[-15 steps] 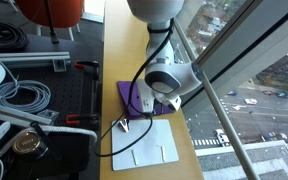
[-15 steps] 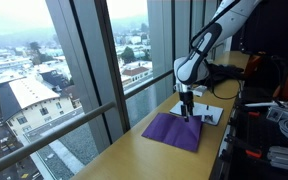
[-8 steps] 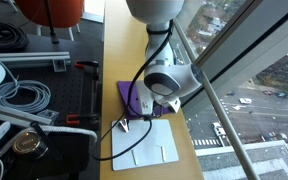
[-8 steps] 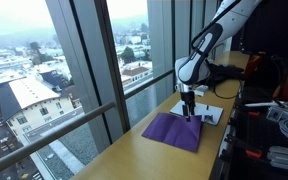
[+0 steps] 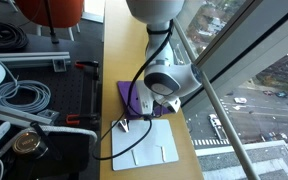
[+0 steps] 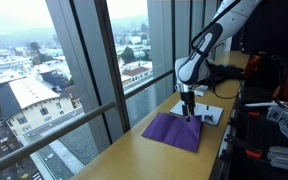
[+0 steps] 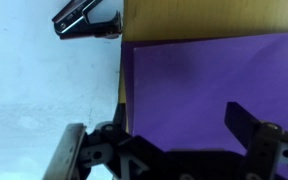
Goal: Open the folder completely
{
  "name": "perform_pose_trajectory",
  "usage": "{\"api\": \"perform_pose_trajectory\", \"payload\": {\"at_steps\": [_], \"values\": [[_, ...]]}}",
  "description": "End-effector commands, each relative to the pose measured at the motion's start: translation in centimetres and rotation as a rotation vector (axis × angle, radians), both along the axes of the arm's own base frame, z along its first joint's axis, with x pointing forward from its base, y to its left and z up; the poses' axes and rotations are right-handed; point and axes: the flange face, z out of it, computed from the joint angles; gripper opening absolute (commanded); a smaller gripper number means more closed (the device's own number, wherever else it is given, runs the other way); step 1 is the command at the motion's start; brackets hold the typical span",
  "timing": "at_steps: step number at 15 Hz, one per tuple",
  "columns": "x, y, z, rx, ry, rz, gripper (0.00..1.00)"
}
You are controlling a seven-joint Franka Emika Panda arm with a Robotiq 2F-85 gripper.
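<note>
The purple folder (image 6: 174, 131) lies flat and closed on the wooden tabletop; in an exterior view only its corner (image 5: 129, 93) shows beside the arm. In the wrist view the purple folder (image 7: 204, 85) fills much of the right half of the picture. My gripper (image 6: 187, 113) hangs just above the folder's edge nearest the white board. In the wrist view the gripper (image 7: 174, 140) is open, with its fingers spread over the purple surface and nothing between them.
A white flat board (image 5: 147, 141) lies next to the folder, with a black staple remover (image 7: 84, 20) on it. Black cables run over the board. Tall windows (image 6: 94, 60) line the table's edge. A black bench with coiled cables (image 5: 24, 95) stands beside the table.
</note>
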Motion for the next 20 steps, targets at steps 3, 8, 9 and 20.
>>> {"api": "perform_pose_trajectory", "payload": {"at_steps": [3, 8, 9, 20], "values": [[-0.2, -0.6, 0.5, 0.016, 0.016, -0.016, 1.0], [-0.3, -0.9, 0.7, 0.072, 0.045, -0.051, 1.0], [-0.4, -1.1, 0.6, 0.092, 0.058, -0.068, 1.0], [-0.3, -1.7, 0.6, 0.138, 0.075, -0.137, 0.51]]}}
